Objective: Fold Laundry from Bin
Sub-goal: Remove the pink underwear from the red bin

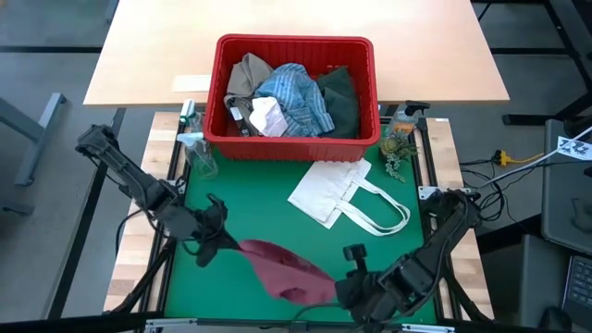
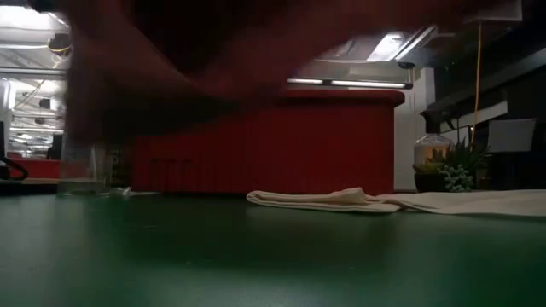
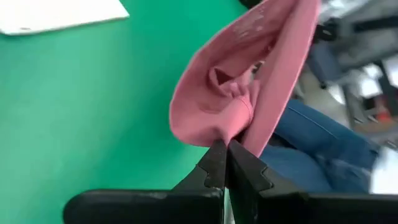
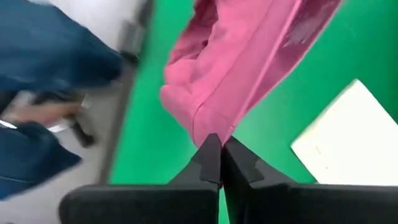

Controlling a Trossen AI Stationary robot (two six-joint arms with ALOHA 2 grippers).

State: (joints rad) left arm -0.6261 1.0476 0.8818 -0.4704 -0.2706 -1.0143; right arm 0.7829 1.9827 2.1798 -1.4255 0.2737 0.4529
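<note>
We hold the small maroon cloth [image 1: 285, 270] stretched between both arms above the green mat [image 1: 250, 208], toward six o'clock on the table. Our left gripper [image 3: 224, 155] pinches one end, fingers pressed together on the fabric; our right gripper [image 4: 219, 149] is clamped the same way on the other end. The bin [image 1: 294, 146] sits at twelve o'clock with the remaining laundry [image 1: 294, 100] piled inside (the white tote bag [image 1: 347, 196] lies just in front of it).
</note>
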